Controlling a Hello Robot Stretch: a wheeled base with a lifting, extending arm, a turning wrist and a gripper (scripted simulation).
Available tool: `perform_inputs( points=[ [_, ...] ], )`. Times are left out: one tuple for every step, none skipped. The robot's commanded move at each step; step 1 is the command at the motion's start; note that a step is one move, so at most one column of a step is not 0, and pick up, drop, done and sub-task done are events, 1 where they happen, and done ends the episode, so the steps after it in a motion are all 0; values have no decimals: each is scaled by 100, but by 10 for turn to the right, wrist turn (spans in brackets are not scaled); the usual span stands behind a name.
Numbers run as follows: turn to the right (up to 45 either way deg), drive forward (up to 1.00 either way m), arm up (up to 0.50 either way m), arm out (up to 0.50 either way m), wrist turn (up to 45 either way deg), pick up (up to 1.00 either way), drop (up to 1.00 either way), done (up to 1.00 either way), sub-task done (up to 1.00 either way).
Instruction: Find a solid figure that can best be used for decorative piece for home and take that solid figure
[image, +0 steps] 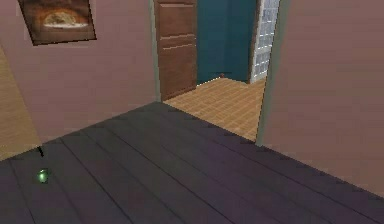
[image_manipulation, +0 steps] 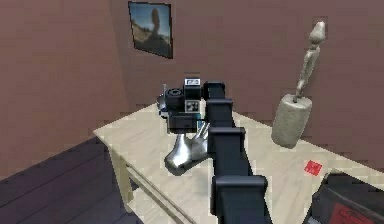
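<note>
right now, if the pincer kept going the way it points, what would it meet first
Probably the pink wall past the table's far edge; the tabletop ahead of the pincer looks free. The silvery figure lies back beside the arm, the tall statue toward the arm side view's right. Depth is unclear.

Pink walls (image: 320, 90), dark plank floor (image: 200, 170), pale table (image_manipulation: 132, 135)

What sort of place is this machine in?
Likely a room in a house: a picture hangs on the wall, a statue stands on a table, and a doorway leads to another room.
</note>
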Motion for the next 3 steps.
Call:
perform_inputs(
  points=[
    [0, 0, -30, 0, 0, 0, 0, 0, 0],
    [0, 0, 0, 0, 0, 100, 0, 0, 0],
    [0, 0, 10, 0, 0, 0, 0, 0, 0]
  ],
)
